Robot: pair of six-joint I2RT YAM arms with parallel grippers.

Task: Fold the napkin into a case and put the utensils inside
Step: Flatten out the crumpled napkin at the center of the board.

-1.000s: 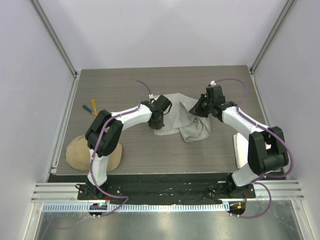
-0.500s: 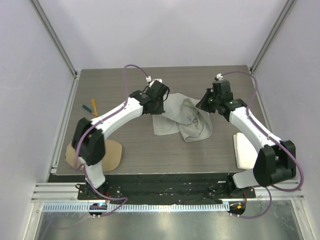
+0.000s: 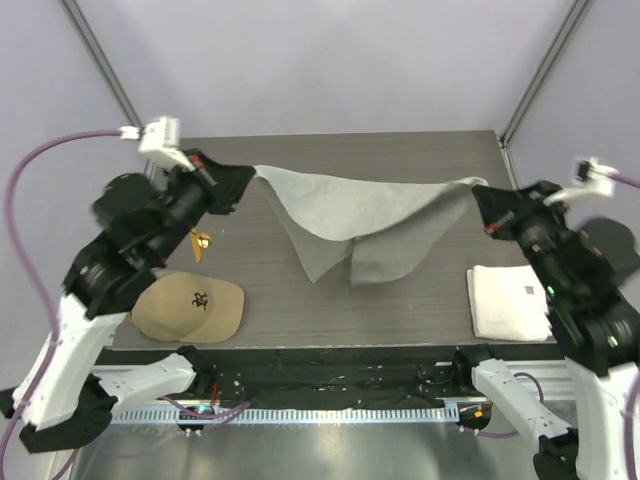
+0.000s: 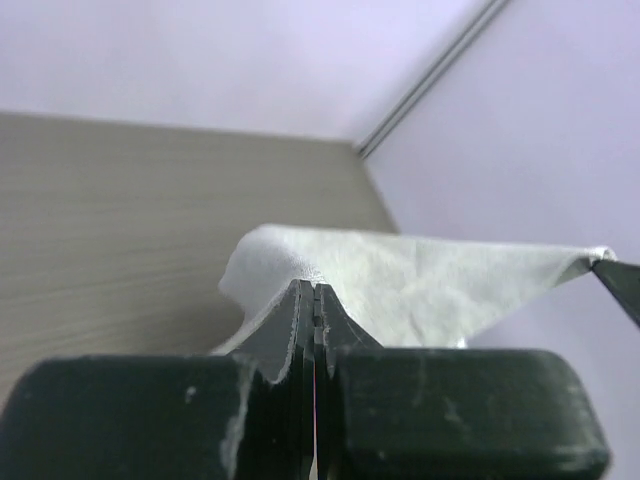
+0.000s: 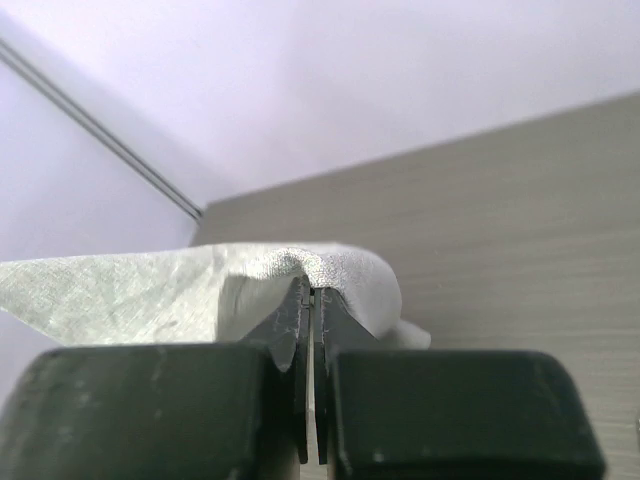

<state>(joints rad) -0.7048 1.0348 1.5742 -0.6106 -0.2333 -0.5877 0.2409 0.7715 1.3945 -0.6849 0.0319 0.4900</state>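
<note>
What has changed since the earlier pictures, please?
The left pincer and right pincer, each shut on a corner of the light grey cloth napkin, rose and spread apart, lifting it from a crumpled heap into a hanging sheet; the tan cap and white towel stayed.

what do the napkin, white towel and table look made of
Napkin: thin light grey woven cloth, matte; it sags in soft folds and a fine weave shows up close.
White towel: thicker cloth, maybe cotton terry; it sits as a plump folded block.
Table: likely wood-grain laminate, matte grey-brown; straight streaks run along it.
</note>
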